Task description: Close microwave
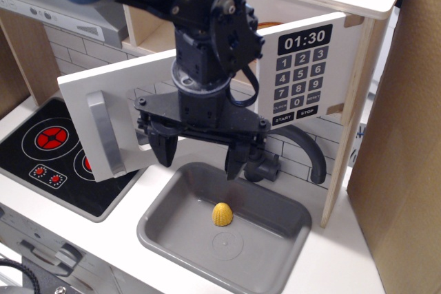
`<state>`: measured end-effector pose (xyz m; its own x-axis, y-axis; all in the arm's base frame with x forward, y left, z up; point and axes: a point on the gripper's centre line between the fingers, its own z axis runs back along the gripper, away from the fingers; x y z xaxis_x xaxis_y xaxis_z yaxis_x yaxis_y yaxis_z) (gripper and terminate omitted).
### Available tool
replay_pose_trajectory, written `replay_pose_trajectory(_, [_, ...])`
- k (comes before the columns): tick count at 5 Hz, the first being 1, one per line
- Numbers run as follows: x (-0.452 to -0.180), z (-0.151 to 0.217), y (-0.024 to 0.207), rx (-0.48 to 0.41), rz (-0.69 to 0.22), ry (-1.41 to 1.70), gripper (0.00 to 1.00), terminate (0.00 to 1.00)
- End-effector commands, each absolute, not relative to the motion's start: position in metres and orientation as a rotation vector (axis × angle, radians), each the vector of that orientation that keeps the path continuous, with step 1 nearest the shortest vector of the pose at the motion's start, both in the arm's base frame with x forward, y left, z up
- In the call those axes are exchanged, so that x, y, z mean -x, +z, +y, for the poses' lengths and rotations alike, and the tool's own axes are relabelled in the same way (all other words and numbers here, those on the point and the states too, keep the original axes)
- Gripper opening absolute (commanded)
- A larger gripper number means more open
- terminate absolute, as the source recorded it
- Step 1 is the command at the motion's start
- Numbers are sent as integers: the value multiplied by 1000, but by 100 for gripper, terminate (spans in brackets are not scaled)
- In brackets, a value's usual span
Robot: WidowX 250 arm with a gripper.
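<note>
With its fingers (162, 148) spread wide and empty above the sink (165, 213), seemingly just in front of the swung-open door (124, 94) of the microwave (324, 67), the gripper (199, 155) should press flat on the door face, pushing steadily toward the microwave's opening.

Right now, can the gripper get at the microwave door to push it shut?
Probably yes. The gripper, fingers spread, hangs over the sink just in front of the open microwave door. Nothing visible lies between them; the faucet stands off to the side.
</note>
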<state>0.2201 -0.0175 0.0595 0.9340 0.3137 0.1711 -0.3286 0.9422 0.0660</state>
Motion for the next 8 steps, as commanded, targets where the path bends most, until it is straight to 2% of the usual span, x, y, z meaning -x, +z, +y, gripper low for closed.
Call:
replay_pose_trajectory(1, [-257,4,45,-146,-274,344,100,0])
replay_pose_trajectory(3, [-295,27,59,-88,-428,292,100,0])
replay_pose_trajectory(4, [-313,39,66,-82,-462,318,100,0])
replay_pose_trajectory(6, [-341,57,65,-100,-471,383,100,0])
replay_pose_trajectory(8, [-354,64,67,-101,-496,417,100,0])
